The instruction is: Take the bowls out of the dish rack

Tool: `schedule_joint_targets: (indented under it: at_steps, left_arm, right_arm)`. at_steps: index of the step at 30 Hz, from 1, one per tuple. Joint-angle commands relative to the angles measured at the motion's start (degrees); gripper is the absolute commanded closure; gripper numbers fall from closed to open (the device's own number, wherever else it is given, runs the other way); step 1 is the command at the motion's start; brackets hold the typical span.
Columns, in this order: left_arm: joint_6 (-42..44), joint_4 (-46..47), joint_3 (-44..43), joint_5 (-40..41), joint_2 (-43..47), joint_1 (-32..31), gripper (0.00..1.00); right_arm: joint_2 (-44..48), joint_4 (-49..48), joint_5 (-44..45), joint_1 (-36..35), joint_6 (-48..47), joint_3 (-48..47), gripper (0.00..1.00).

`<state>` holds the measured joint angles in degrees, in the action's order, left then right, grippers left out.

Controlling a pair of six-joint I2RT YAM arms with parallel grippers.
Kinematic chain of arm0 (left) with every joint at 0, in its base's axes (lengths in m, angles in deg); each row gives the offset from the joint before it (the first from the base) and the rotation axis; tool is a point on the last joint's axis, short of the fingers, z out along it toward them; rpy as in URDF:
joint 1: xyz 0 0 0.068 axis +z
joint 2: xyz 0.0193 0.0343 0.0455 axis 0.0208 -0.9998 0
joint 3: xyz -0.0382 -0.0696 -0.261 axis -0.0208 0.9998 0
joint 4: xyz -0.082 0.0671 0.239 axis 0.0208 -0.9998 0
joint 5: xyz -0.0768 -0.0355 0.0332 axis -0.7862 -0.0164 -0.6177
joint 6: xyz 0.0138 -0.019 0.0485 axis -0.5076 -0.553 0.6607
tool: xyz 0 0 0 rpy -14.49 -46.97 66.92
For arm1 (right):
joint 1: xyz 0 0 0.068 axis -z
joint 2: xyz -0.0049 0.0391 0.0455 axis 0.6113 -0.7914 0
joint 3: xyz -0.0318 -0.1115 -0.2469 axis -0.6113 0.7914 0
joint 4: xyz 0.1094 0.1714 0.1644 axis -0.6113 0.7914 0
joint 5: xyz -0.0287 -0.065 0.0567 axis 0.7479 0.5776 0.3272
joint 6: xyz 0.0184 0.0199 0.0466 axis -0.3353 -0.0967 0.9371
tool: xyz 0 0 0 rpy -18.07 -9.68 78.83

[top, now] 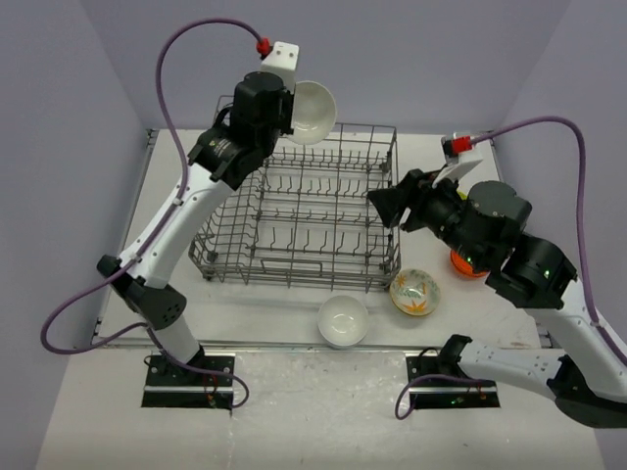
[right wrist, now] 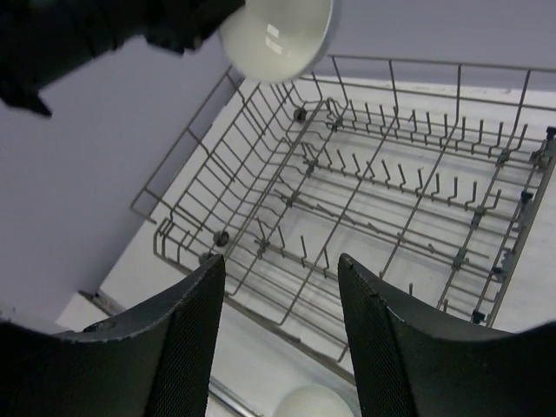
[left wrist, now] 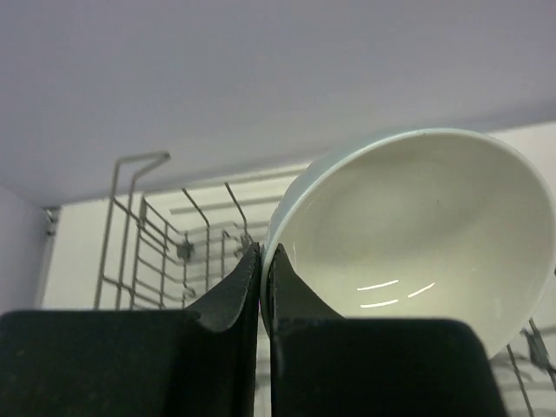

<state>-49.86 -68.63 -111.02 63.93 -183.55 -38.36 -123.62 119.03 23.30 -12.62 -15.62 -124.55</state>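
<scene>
Left gripper [left wrist: 263,256]: jaws pinching the rim of 1 white bowl [top: 313,112], tilted above the far edge of the dish rack [top: 304,211]. Right gripper [right wrist: 280,265]: jaws spread, at the rack's right side. On the table near the rack's front: 1 further white bowl [top: 344,320], 1 floral bowl [top: 414,293], 1 orange bowl [top: 462,264] partly hidden.

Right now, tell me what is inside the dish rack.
The dish rack holds no bowls that show, only bare tines and wires. The left gripper holds a white bowl above its far edge. The left arm hides the far-left corner from above.
</scene>
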Motion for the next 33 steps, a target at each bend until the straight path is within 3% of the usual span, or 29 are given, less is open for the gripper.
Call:
schedule_joint_targets:
  at_steps: [1, 6, 15, 19, 23, 24, 27, 30, 31, 32, 33]
  left_arm:
    - [-10.65, 0.26, 11.29, -12.61, 8.83, 0.17, 1.00]
    - [-13.20, 0.64, 20.19, -16.58, 16.32, -1.24, 1.00]
    - [-14.00, 1.43, 24.50, -17.99, 20.10, -3.00, 1.00]
    - [-13.91, 2.13, 25.65, -18.88, 21.68, -3.09, 1.00]
    - [-13.56, 2.48, 26.62, -18.35, 22.12, -3.09, 1.00]
    - [-13.56, 2.57, 26.88, -19.04, 22.04, -3.09, 1.00]
    - [-13.91, 3.62, 27.41, -19.75, 22.12, -3.09, 1.00]
    - [-14.43, 4.76, 27.59, -20.54, 22.30, -3.09, 1.00]
    - [-14.52, 5.12, 27.93, -20.89, 22.47, -3.09, 0.93]
    - [-14.61, 5.47, 28.03, -21.42, 22.74, -3.09, 0.74]
    - [-14.79, 5.91, 28.03, -21.42, 23.35, -3.09, 0.48]
  right_arm:
    - [-4.55, 2.70, 6.92, 1.08, -1.68, -6.76, 0.44]
    - [-14.74, 6.83, 9.83, 1.26, -3.00, -17.29, 0.45]
    - [-28.90, 12.02, 14.39, 1.26, -3.96, -27.77, 0.46]
    - [-33.73, 13.78, 17.29, 1.26, -4.40, -29.36, 0.63]
    - [-34.36, 14.75, 19.85, 1.26, -3.79, -28.84, 0.63]
    - [-34.27, 14.49, 19.85, 1.26, -3.79, -28.31, 0.67]
    - [-34.09, 14.23, 18.36, 1.26, -3.18, -27.43, 0.98]
    - [-32.95, 13.70, 16.96, 1.26, -1.86, -25.85, 1.00]
    - [-32.51, 13.52, 16.51, 1.26, -1.42, -25.41, 1.00]
    - [-31.64, 13.61, 15.99, 1.26, -1.24, -24.97, 1.00]
    - [-30.94, 13.61, 14.24, 1.26, -0.98, -24.79, 1.00]
